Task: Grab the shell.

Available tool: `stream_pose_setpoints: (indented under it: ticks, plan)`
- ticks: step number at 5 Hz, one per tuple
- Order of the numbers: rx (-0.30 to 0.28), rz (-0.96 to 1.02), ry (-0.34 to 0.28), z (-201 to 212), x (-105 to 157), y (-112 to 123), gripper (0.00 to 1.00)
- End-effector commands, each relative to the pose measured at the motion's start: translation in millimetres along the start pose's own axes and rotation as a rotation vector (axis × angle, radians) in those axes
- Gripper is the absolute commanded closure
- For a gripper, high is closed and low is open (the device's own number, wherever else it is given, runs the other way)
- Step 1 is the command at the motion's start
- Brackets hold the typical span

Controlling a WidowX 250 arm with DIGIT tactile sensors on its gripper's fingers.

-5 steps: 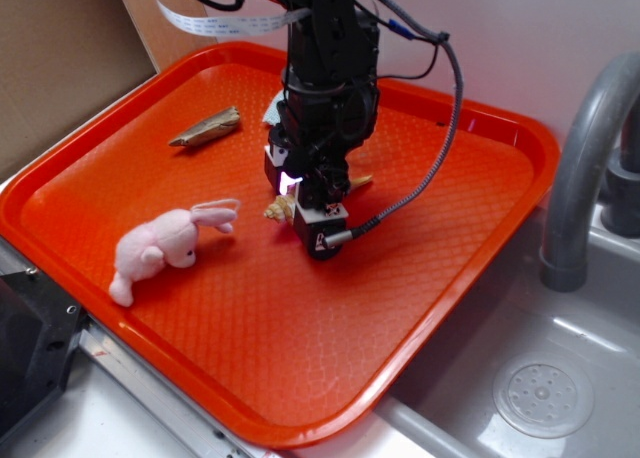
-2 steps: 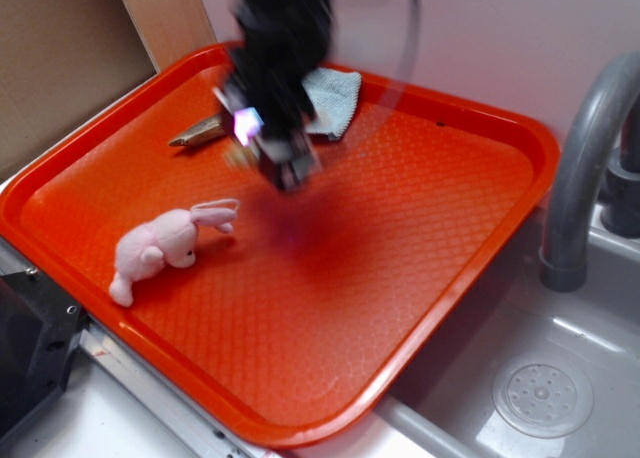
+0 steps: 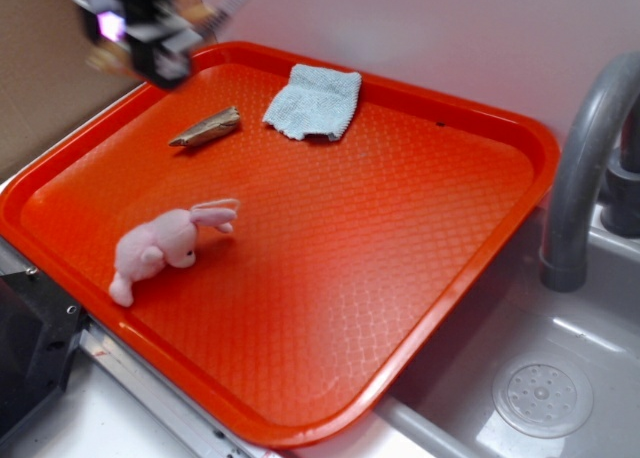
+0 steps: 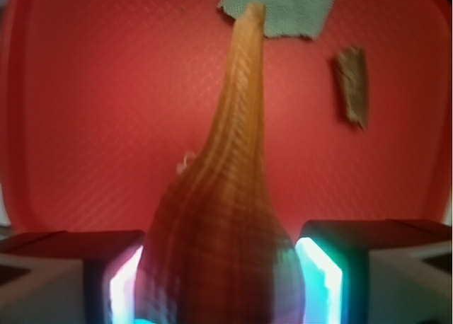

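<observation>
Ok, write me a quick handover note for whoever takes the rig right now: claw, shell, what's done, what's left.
Claw: shut on the shell, fingers pressing its wide body from both sides, pointed tail sticking out ahead. It is raised high above the far left corner of the orange tray.
Left on the tray: pink bunny, grey-brown pointed piece, light blue cloth.
Done: shell grabbed and lifted clear of the tray.
Left: nothing but keeping the grip; the exterior view is blurred around the claw, so check the hold in the wrist view.
</observation>
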State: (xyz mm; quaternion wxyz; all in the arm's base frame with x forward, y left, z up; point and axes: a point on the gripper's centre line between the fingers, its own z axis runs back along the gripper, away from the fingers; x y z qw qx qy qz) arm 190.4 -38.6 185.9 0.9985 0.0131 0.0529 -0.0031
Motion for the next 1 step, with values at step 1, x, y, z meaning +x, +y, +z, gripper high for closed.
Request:
stream_pose_setpoints:
  ticks: [1]
  plan:
    - [-0.083,-0.023,-0.054,18.1,-14.1,6.9,1.0]
